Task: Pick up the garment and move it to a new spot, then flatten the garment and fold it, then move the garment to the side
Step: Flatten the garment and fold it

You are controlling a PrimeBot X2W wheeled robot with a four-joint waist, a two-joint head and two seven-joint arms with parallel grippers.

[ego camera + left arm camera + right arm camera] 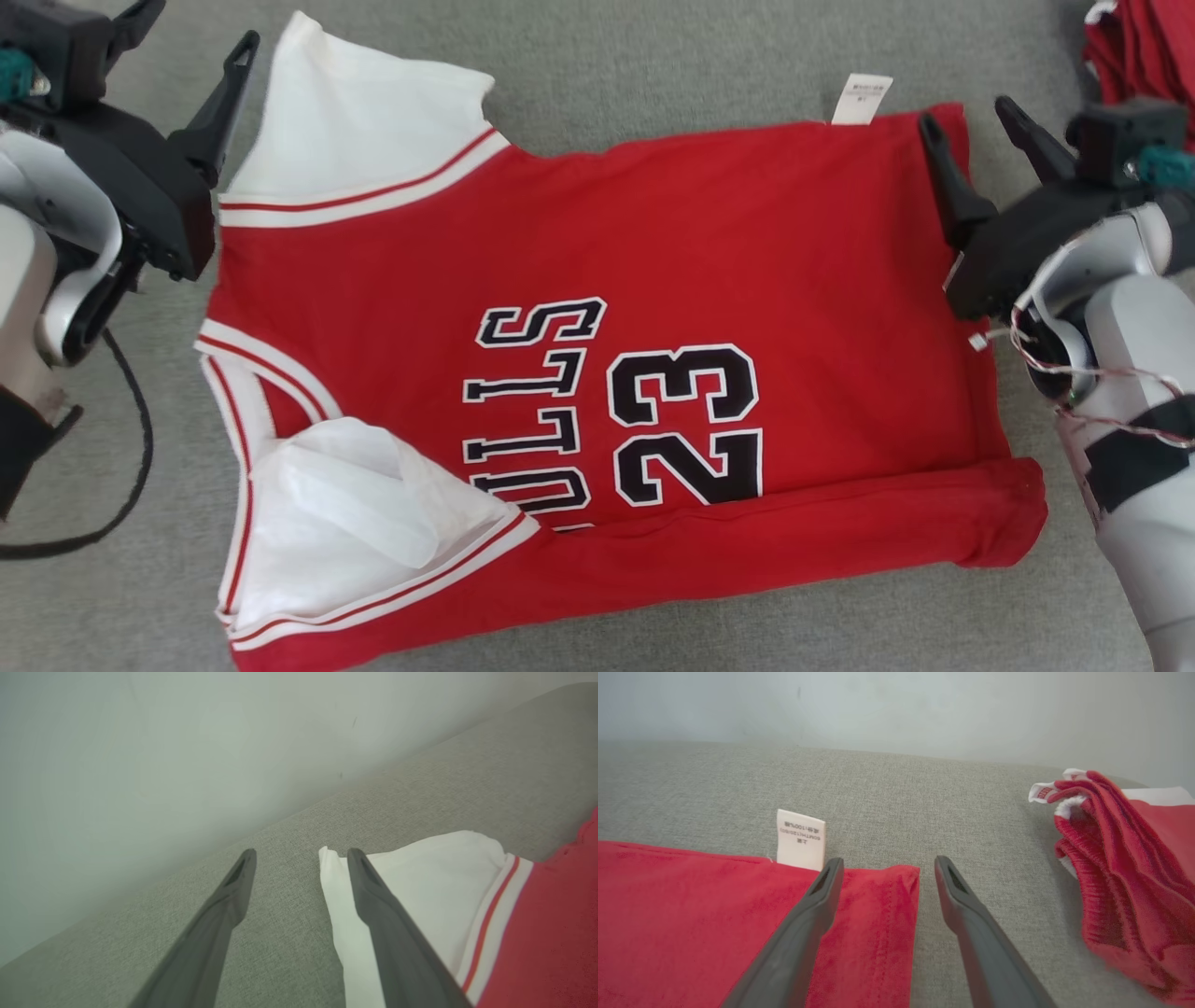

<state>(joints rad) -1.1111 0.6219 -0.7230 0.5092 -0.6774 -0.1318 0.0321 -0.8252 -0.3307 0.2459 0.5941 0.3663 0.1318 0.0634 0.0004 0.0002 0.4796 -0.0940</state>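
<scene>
Grey fabric surface (653, 65) under the garment (747, 243) meets pale wall (140, 742); left pincer (201, 28) and right pincer (966, 114) gape wide.

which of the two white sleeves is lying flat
The far sleeve, at the top of the head view, lies smooth; the near sleeve is rumpled, with a fold doubled over it.

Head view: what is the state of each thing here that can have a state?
jersey, spread flat, print up, near edge folded over.
care label, sticking out past the far edge.
left tool, open, holding nothing, by the white sleeve.
right tool, open, holding nothing, by the jersey's corner.
second red garment, folded, apart from the jersey.
</scene>
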